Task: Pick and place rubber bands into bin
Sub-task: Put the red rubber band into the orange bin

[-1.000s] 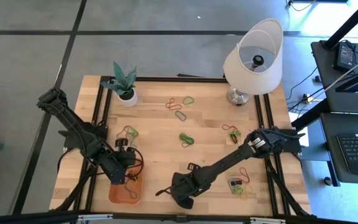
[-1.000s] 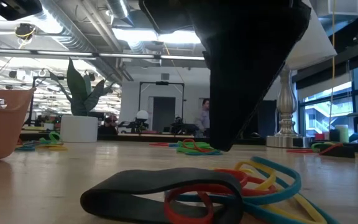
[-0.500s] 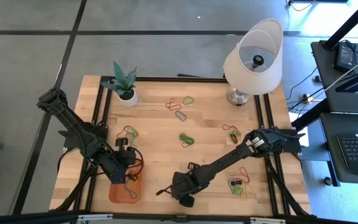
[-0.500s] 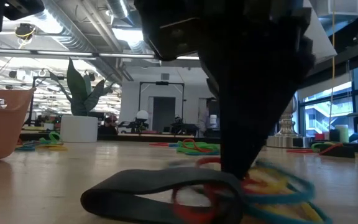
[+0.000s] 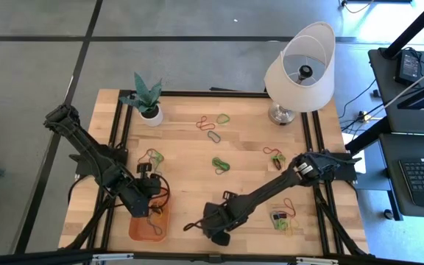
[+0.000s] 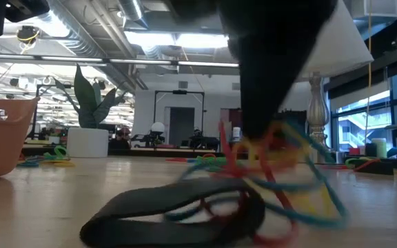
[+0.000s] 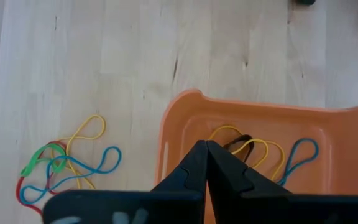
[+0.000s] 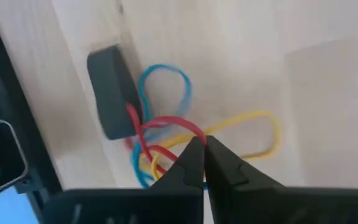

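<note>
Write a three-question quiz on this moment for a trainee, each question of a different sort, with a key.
1. True or false: the right pincer is shut on a tangle of rubber bands and has part of it off the table.
2. Multiple choice: the left pincer is (A) over the orange bin, shut and empty; (B) at the lamp; (C) gripping the plant pot.
3. Fill in: the wide dark band under the lifted tangle lies on the ____.

Key: 1 true; 2 A; 3 table.
</note>
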`<move>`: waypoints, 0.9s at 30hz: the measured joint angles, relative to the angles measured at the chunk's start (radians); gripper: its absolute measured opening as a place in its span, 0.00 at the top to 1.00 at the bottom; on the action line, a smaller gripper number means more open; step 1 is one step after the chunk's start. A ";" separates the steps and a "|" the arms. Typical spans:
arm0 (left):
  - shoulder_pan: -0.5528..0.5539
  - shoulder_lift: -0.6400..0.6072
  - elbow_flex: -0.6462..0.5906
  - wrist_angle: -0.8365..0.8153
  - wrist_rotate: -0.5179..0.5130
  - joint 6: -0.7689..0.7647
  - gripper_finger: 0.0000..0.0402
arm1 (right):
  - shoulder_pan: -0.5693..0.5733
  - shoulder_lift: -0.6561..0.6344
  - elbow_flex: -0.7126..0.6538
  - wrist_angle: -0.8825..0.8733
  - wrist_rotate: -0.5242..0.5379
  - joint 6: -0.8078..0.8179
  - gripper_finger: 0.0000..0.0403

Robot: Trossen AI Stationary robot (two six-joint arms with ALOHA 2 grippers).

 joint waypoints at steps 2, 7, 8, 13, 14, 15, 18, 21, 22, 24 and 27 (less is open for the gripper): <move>0.000 0.000 0.000 0.000 -0.010 0.000 0.99 | 0.000 0.000 0.058 -0.066 0.031 0.002 0.99; 0.000 0.000 0.000 0.000 -0.050 0.000 0.99 | 0.000 -0.002 0.176 -0.191 0.085 -0.025 0.99; 0.000 0.000 0.000 0.000 -0.058 0.000 0.99 | 0.000 -0.003 0.188 -0.206 0.086 -0.025 0.99; 0.000 0.000 0.000 0.000 -0.075 0.000 0.99 | 0.000 -0.004 0.181 -0.211 0.086 -0.019 0.99; 0.000 0.000 0.000 0.000 -0.075 0.000 0.99 | 0.000 -0.004 0.169 -0.196 0.086 -0.016 0.99; 0.000 0.000 0.000 0.000 -0.075 -0.002 0.99 | 0.000 -0.004 0.154 -0.172 0.086 -0.009 0.99; 0.000 0.000 0.000 0.003 -0.074 -0.002 0.99 | 0.000 -0.003 0.119 -0.123 0.086 0.007 0.97; 0.000 0.000 0.000 0.004 -0.074 -0.003 0.99 | 0.000 -0.004 0.064 -0.016 0.086 0.007 0.95; 0.000 0.000 0.000 0.005 -0.074 -0.009 0.99 | 0.000 -0.004 0.041 0.018 0.085 0.007 0.94; 0.000 0.000 0.000 0.004 -0.074 -0.025 0.99 | 0.000 -0.003 0.003 0.083 0.085 0.009 0.93; 0.000 0.000 0.000 0.005 -0.074 -0.028 0.99 | 0.000 -0.003 -0.058 0.186 0.085 0.009 0.93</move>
